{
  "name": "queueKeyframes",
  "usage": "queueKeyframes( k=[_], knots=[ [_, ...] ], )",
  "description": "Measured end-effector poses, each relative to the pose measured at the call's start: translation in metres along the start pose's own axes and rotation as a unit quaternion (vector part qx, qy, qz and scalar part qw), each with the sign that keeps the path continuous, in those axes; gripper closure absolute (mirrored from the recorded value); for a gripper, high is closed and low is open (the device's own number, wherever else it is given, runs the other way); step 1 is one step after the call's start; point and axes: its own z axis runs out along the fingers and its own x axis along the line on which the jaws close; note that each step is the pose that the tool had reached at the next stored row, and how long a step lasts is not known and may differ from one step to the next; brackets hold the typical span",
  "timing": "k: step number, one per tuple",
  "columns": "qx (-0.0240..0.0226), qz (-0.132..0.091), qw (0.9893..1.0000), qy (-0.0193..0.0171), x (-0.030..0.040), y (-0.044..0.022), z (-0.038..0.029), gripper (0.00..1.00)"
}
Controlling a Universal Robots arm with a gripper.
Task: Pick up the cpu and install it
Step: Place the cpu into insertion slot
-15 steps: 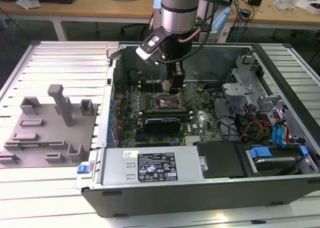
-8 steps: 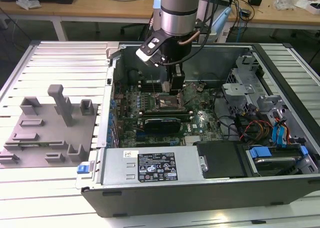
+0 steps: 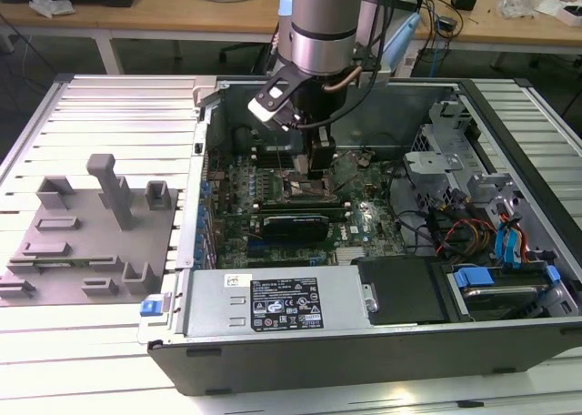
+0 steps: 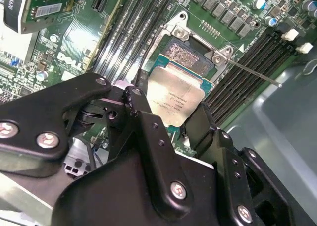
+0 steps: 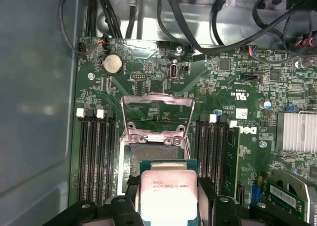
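Observation:
The cpu (image 4: pixel 176 98), a flat square chip with a silvery top, sits between the black fingers (image 4: pixel 140 112) of my gripper (image 4: pixel 171 118), which is shut on its two opposite edges. In the first wrist view the cpu (image 5: pixel 168 192) hangs just over the near part of the motherboard socket (image 5: pixel 154 155), covering that part. The socket's metal load plate (image 5: pixel 157 113) is swung open behind it. In the exterior view my gripper (image 3: pixel 316 166) reaches down into the open computer case, right above the socket (image 3: pixel 305 190).
Memory slots (image 5: pixel 96 156) flank the socket on both sides. Cables (image 5: pixel 198 32) run along the case wall, and a finned heatsink (image 5: pixel 297 132) stands nearby. A power supply (image 3: pixel 273 301) and drive bays (image 3: pixel 496 242) fill the case. Grey plastic blocks (image 3: pixel 91 233) stand at the exterior view's left.

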Motion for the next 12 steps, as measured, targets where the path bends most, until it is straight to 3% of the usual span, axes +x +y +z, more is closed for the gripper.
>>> queueKeyframes(
  k=[5,12],
  knots=[
    [-0.0001,-0.004,1.0,0.0001,0.0001,-0.0001,0.0048,0.45],
    [-0.0001,-0.005,1.0,0.0001,0.0003,-0.0005,0.0168,0.45]
  ],
)
